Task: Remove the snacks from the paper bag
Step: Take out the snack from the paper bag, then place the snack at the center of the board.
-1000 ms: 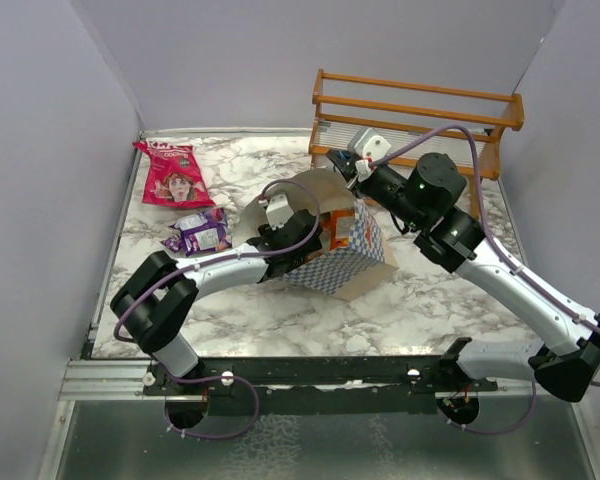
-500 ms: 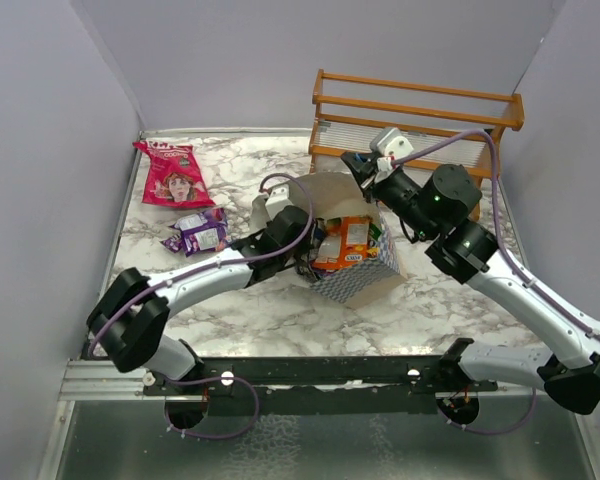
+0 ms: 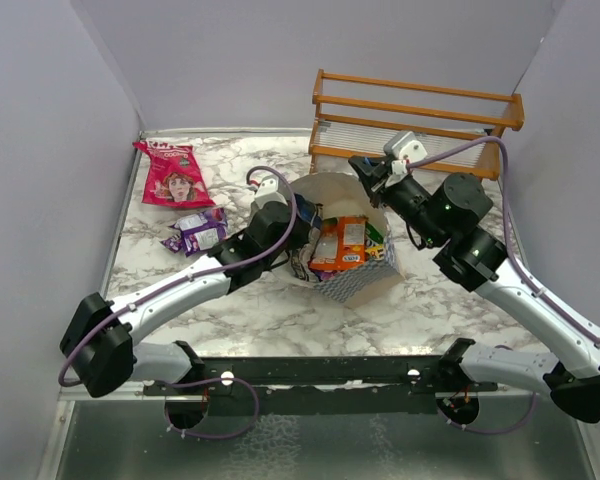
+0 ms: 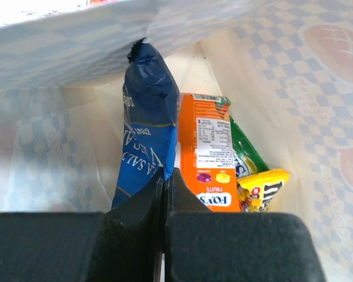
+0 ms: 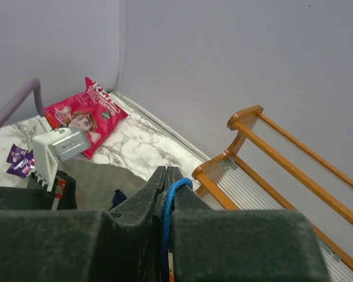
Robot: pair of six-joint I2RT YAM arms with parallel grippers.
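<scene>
from above we lose the tips of the left gripper (image 4: pixel 166 175), sunk in the mouth of the paper bag (image 3: pixel 358 283) at mid-table. its wrist view shows the fingers (image 4: pixel 138 205) pinched on the lower edge of a blue packet (image 4: pixel 148 111), beside an orange fox's packet (image 4: pixel 205 158); a green packet (image 4: pixel 245 154) is mostly covered. the right gripper (image 5: pixel 166 179) is clamped on the bag's blue cord handle (image 5: pixel 175 187).

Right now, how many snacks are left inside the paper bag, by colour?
blue packet: 1
orange packet: 1
green packet: 1
yellow packet: 1
Total in view inside the bag: 4
</scene>
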